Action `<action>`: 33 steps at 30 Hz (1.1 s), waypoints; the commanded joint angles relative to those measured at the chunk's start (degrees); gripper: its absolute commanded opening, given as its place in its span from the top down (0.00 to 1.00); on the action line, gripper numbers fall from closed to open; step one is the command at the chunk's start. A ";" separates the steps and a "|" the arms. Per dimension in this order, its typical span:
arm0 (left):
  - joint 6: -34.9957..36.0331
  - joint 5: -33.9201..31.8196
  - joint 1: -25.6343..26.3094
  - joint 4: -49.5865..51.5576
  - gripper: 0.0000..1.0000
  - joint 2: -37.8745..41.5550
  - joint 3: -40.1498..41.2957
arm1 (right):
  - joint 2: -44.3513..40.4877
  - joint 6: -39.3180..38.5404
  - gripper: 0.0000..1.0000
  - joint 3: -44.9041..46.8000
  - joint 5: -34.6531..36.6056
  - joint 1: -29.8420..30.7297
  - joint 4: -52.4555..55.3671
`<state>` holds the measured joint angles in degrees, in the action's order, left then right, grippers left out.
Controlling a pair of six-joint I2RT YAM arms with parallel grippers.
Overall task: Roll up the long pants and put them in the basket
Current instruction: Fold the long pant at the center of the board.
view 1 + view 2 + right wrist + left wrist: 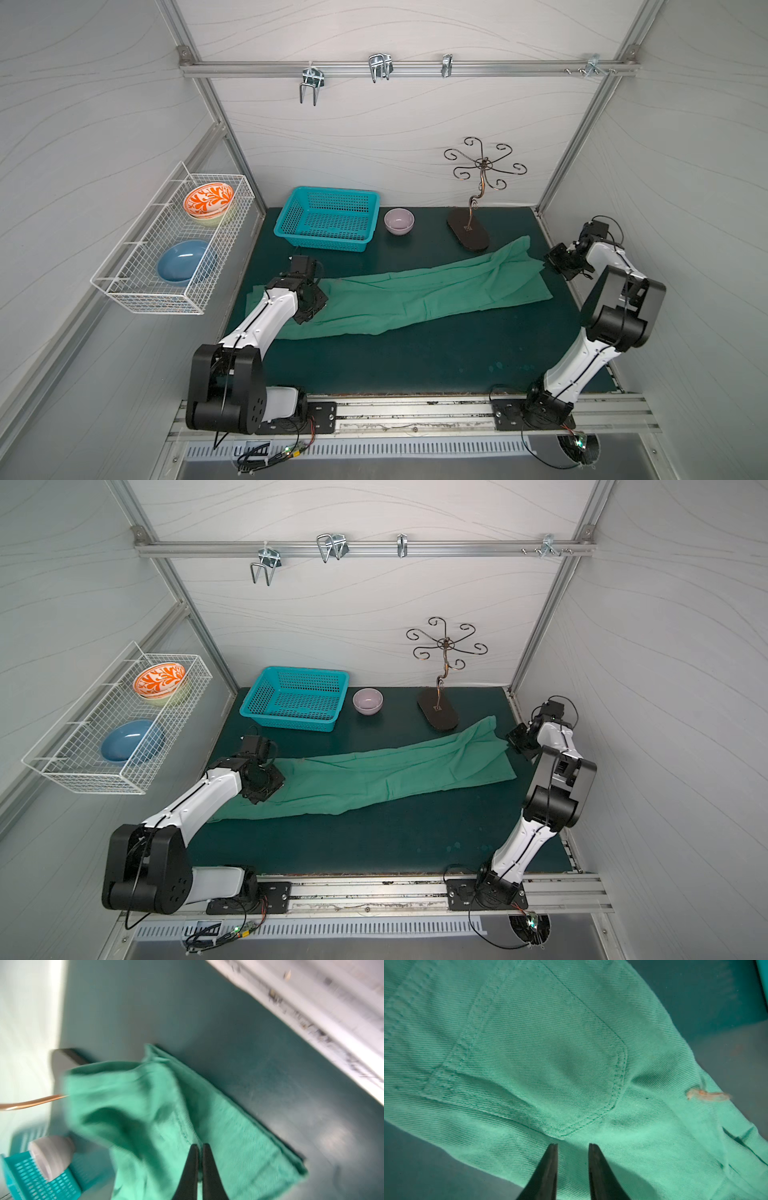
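**A:** A dark teal mat [415, 365] covers the floor of a white-walled booth. Where is the cloth?

**B:** The long pants [415, 291] lie flat across the middle of the frame in both top views. They form one long band slanting from lower left up to the right, and no part is rolled.

**A:** And the hands?

**B:** The left gripper [573, 1145] is over the left end, by a stitched pocket [550, 1064]. Its fingers stand apart with nothing between them. The right gripper [200, 1145] is at the hem on the right end with its fingers drawn together. That wrist view is blurred, so I cannot tell whether cloth is pinched.

**A:** What's around them?

**B:** Above the pants there's a turquoise basket [328, 218] left of centre and a pale pink bowl [399, 220] just to its right. A wire stand [467, 232] has its dark base just beside the upper right corner of the cloth. At the left edge, a white wire rack [124, 286] holds an orange bowl [208, 199] and a blue bowl [183, 262].
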<state>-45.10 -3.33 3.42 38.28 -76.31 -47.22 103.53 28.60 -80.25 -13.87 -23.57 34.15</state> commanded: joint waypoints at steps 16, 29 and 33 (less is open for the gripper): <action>-0.48 -1.10 -0.08 1.21 0.70 0.46 -2.41 | -6.92 -1.23 1.00 9.14 10.93 -5.34 1.33; -0.12 0.23 -0.01 0.23 0.70 -1.36 -4.02 | -7.38 -9.26 0.40 6.61 7.57 3.20 -1.98; -0.49 3.06 0.31 -1.17 0.69 -1.65 -4.00 | -2.62 -11.18 0.40 3.59 -0.21 9.14 -1.83</action>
<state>-45.21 -2.46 3.44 38.57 -77.32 -49.19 98.59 20.27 -74.46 -8.05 -17.45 33.06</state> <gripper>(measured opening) 0.305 0.603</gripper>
